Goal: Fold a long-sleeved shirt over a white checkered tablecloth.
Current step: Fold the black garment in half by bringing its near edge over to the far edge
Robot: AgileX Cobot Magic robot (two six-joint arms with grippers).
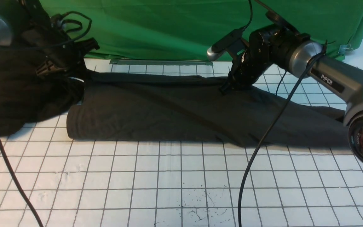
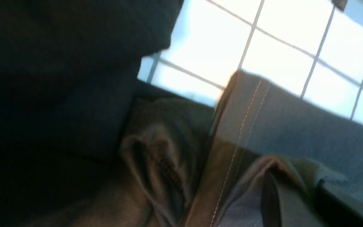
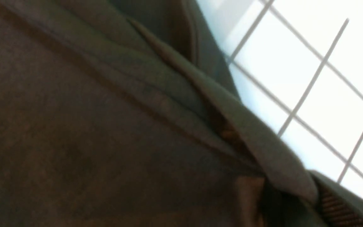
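**A:** What sits nearest, at 6 o'clock?

**B:** Bare white checkered tablecloth (image 1: 137,176) over the worktop, with a few dark specks (image 1: 197,209) on it. 1 black cable (image 1: 257,151) crosses it toward 5 o'clock.

**A:** And the long-sleeved shirt?

**B:** The long-sleeved shirt (image 1: 156,116) lies further back, around the centre. It is flat on the tablecloth as a long folded band running from 9 o'clock to 3 o'clock.

**A:** The 2 hands?

**B:** The right hand (image 1: 227,88) is at 1 o'clock, tips down on the shirt's far edge and closed together. It seems to pinch the fabric. The left hand (image 1: 65,71) is at 10 o'clock over the shirt's left end, also closed. It is beside a black heap of cloth (image 1: 11,94) at 9 o'clock. Its wrist view shows a stitched hem (image 2: 247,119) close up, blurred.

**A:** Farthest back?

**B:** A green cloth (image 1: 169,28) hangs across 12 o'clock.
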